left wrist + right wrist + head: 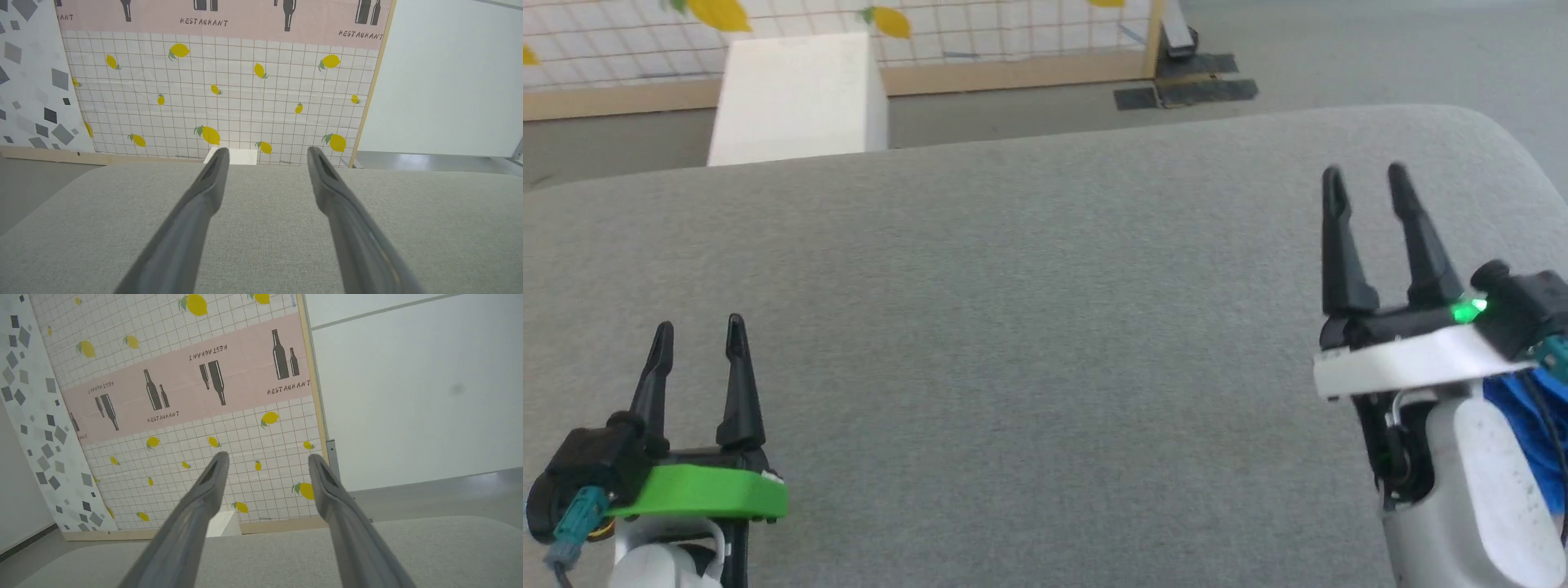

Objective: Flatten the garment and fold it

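A bit of royal-blue cloth, the garment [1523, 425], peeks out at the right edge of the head view, behind my right arm; most of it is hidden. My left gripper [700, 336] hovers open and empty over the grey cushion [1029, 327] at the lower left. Further right and farther away, my right gripper [1365, 178] is open and empty too, raised above the surface. In the left wrist view the left gripper [265, 153] points over the cushion toward the wall. The right gripper [265, 459] aims higher at the wall in its own view.
A white box [800, 98] stands on the floor beyond the cushion's far edge. Behind it a lemon-patterned panel [220, 98] with a wooden base leans at the wall. Black tape [1184, 86] marks the floor at the back right. The cushion's corner rounds off at the right.
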You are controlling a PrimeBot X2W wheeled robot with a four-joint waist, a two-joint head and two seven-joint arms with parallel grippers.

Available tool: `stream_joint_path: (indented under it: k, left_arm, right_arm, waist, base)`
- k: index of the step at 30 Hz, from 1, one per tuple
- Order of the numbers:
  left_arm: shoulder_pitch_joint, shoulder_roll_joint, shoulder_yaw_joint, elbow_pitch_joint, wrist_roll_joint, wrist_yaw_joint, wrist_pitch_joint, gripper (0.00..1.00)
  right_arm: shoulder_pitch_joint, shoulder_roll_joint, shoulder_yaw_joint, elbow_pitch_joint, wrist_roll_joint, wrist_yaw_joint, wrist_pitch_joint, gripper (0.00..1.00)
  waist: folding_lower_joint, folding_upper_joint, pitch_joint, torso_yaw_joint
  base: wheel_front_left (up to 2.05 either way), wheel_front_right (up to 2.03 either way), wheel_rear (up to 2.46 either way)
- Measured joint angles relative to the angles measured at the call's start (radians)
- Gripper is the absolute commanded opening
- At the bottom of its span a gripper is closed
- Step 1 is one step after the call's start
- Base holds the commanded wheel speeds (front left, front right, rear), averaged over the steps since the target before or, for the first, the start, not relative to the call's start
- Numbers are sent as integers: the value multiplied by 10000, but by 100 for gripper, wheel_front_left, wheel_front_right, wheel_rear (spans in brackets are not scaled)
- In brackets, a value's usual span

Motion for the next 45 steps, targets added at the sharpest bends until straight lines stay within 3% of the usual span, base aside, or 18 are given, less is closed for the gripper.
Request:
stream_joint_path:
  k: [12,26,45]
  left_arm:
    - [-300,-487,-234,619,286,6,0,100]
    - [-74,-717,-579,1179,826,77,0,100]
    - [190,-895,-855,1969,821,77,0,100]
  right_arm:
    - [1954,6,188,-63,-13,0,-17,100]
    - [3145,8,-58,-73,-573,0,-17,100]
    - [3474,8,-134,33,-562,0,-17,100]
  waist:
    - [0,0,-552,798]
    - [0,0,-760,841]
    - [1,0,-874,838]
  base:
    - [0,0,0]
    - [0,0,0]
    - [0,0,0]
